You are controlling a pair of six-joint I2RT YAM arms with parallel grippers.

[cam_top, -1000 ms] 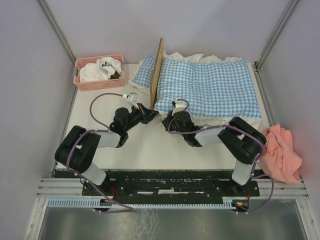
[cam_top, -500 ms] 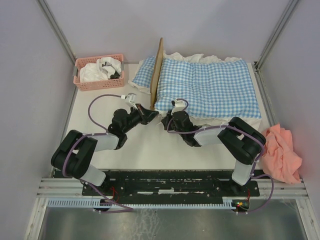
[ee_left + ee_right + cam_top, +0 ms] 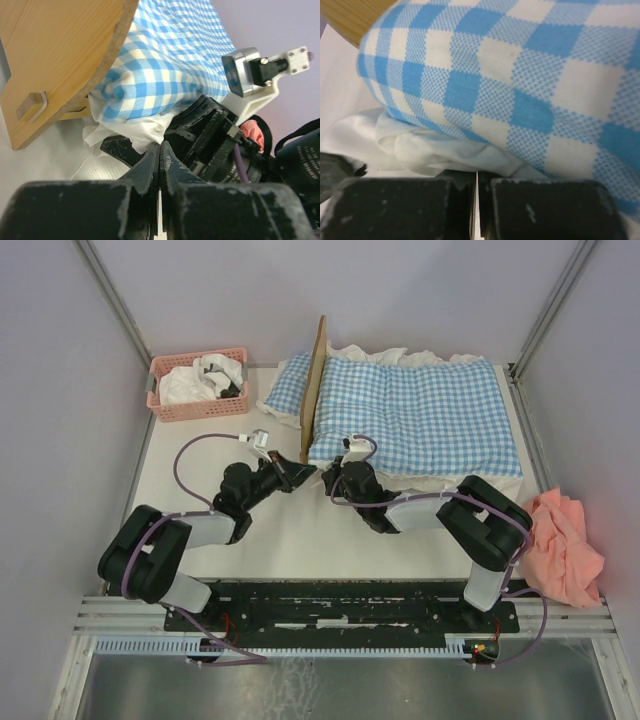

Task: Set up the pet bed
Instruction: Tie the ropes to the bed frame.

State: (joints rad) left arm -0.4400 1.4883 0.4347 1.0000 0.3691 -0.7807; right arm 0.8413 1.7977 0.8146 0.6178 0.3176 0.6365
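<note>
The pet bed shows its light-wood headboard standing on edge at the left end. Blue-white gingham bedding covers the rest of the bed. A white ruffle hangs under its near-left corner. My left gripper is shut, its tips touching that ruffle. My right gripper is shut too, just under the ruffle, almost nose to nose with the left one. Whether either one pinches cloth does not show.
A gingham pillow lies left of the headboard. A pink basket with white and dark cloth stands at the back left. A pink cloth lies off the table's right edge. Grey walls close in both sides.
The left arm's elbow has swung toward the near left while its gripper stays at the bed's corner. The right gripper has crept slightly up. Both stay shut.
</note>
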